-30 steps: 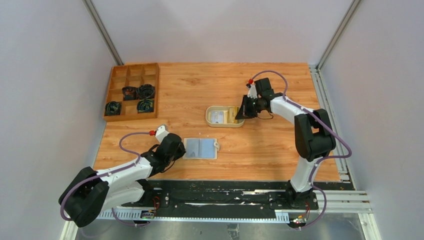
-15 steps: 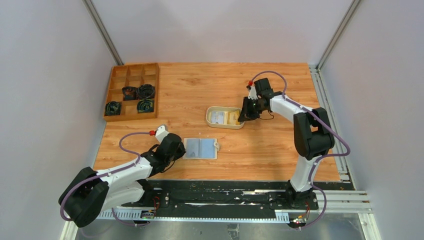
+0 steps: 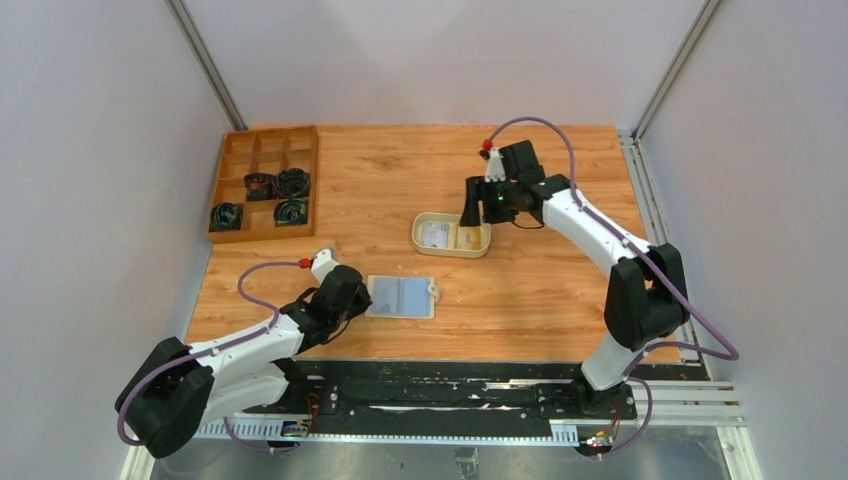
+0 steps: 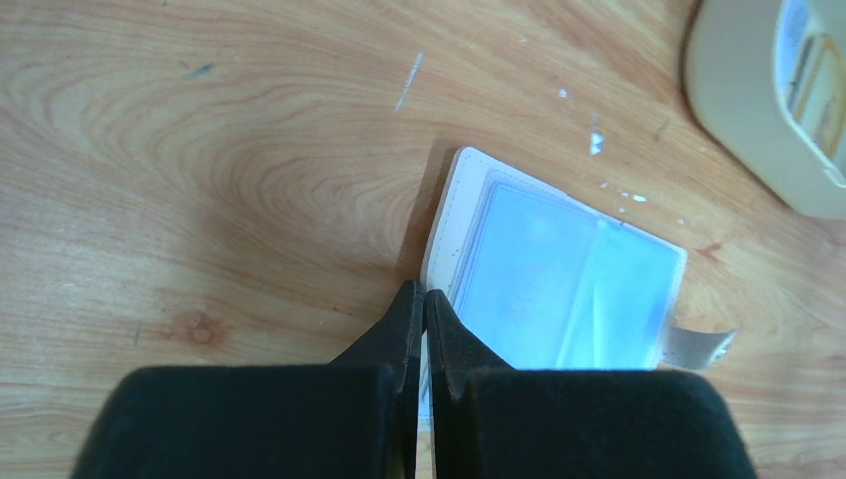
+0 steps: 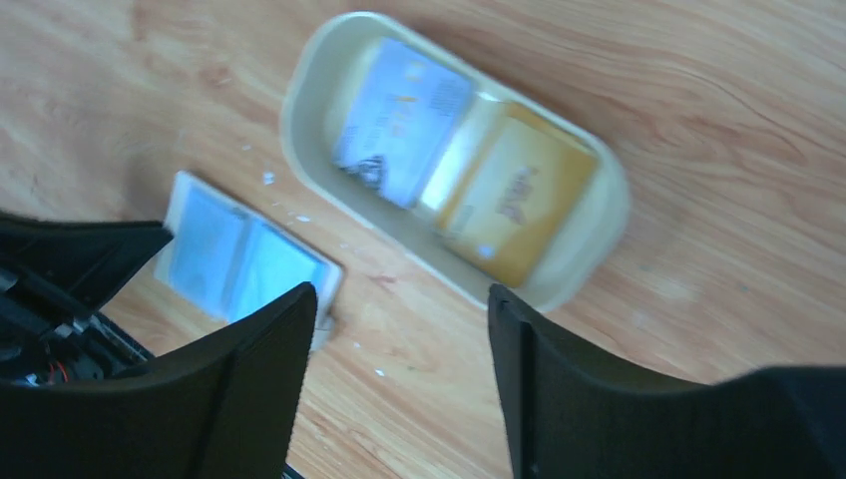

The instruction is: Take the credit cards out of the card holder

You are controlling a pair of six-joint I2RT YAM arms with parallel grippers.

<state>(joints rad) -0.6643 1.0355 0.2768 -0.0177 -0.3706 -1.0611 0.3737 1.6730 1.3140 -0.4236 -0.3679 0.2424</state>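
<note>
**Q:** What is changed, and what is implied for the task?

**A:** At the left, nothing is changed. The left gripper [image 4: 424,299] is kept at the left edge of the card holder [image 4: 559,269], its jaws almost together with a sliver of the cream cover between them. The card holder lies open and flat near the near edge, left of centre. No print is seen in its pale blue pockets, so they are judged empty, though this cannot be confirmed.

At the right, the right gripper [image 5: 399,299] has been raised and shifted from the right end of the tray [image 5: 299,130] to a point above it, toward the far edge. Its jaws are spread wide and nothing is held. Two credit cards are seen in the tray, near the middle of the surface: a whitish card [image 5: 404,120] and a yellow-orange card [image 5: 519,195]. A release is judged complete and the task is judged near its end.

**Q:** What else is present, and is anything obstructed?

**A:** A divided wooden box [image 3: 243,148] holding dark coiled items [image 3: 292,183] is located at the far left corner, well apart. The snap tab [image 3: 433,291] projects from the holder's right side. No obstruction is seen between holder and tray.
</note>
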